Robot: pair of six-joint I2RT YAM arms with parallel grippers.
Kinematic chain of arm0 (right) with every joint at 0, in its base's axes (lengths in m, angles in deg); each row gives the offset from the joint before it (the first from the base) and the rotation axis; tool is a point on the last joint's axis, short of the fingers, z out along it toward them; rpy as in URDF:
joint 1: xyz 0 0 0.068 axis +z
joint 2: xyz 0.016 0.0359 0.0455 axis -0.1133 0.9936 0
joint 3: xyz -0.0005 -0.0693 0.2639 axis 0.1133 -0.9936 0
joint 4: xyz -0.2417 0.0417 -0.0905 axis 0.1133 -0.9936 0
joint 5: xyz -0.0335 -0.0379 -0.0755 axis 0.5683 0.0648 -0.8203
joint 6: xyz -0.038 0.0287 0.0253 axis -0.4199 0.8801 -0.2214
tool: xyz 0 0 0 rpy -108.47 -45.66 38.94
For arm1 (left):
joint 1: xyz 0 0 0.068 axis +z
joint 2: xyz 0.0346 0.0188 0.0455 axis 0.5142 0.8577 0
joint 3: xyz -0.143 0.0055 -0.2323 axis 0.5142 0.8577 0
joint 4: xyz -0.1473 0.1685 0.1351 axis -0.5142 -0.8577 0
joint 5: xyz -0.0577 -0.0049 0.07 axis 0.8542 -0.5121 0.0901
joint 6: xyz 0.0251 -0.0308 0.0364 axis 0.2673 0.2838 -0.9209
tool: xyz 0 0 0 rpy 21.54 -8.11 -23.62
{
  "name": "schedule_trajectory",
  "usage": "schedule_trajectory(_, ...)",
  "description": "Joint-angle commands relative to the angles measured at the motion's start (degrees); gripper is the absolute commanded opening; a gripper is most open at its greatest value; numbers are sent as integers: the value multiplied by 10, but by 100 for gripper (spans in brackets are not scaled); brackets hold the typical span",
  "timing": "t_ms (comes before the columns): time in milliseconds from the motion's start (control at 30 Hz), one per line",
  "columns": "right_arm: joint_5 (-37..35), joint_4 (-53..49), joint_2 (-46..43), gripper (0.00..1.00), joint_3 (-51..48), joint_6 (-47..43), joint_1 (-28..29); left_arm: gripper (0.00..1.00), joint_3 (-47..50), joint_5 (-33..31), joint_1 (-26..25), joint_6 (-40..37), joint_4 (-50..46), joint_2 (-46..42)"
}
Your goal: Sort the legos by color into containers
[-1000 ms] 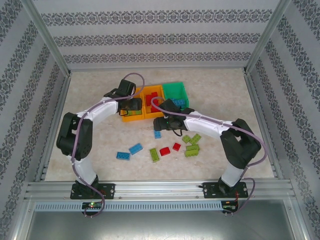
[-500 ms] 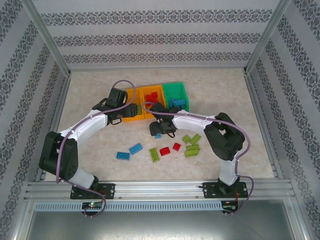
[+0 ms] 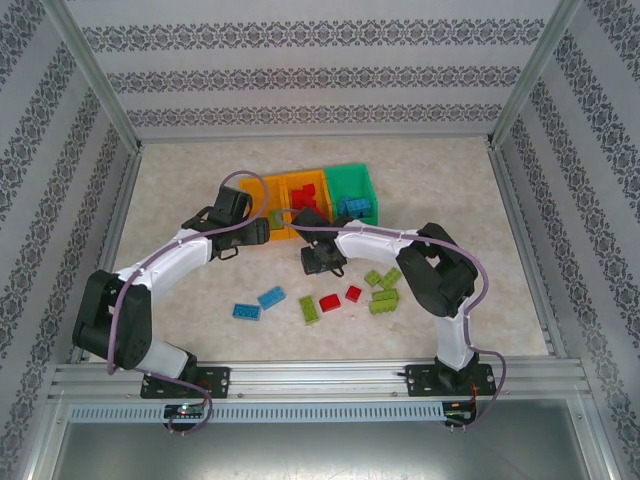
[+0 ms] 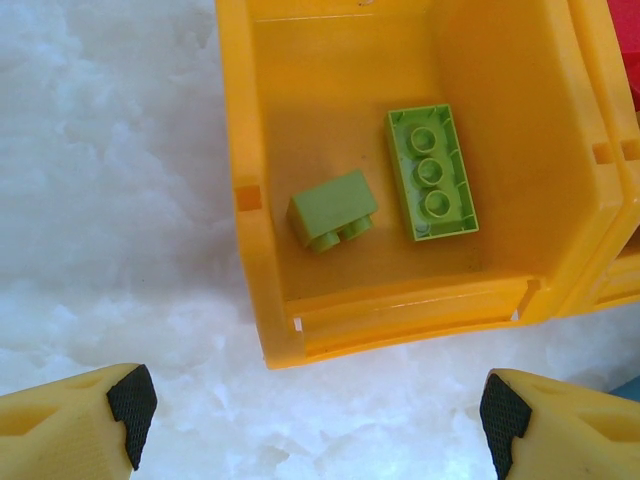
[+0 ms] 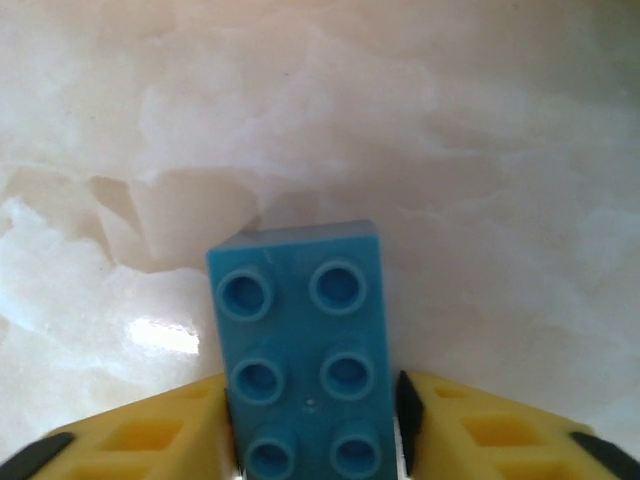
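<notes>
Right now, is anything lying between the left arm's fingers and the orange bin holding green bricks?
No. In the left wrist view, a bare stretch of marbled tabletop separates the open fingers from the orange bin; both green bricks lie inside it.

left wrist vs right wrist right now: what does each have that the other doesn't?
Left wrist: an orange bin holding a large lime green brick, studs down, and a small lime green brick tipped over; the left gripper is open in front of it. Right wrist: a blue brick, studs up, pinched by the right gripper. Both: the pale marbled table and yellow fingers.
</notes>
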Motion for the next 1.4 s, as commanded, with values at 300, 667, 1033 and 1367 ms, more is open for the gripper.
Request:
schedule_trajectory(300,-46,5,-125,25,-24,-22,-40,87,24,-6,3,-10,-16,-26)
schedule_trajectory(667,9,12,-103,25,60,-50,-176,87,72,74,-2,-54,-12,-42)
schedule_trajectory(1033,54,-16,30,30,207,-38,-222,87,107,97,-54,-89,-17,-69)
schedule_trajectory(1367,64,-31,73,42,248,-36,-240,87,104,75,-102,-49,-60,-51)
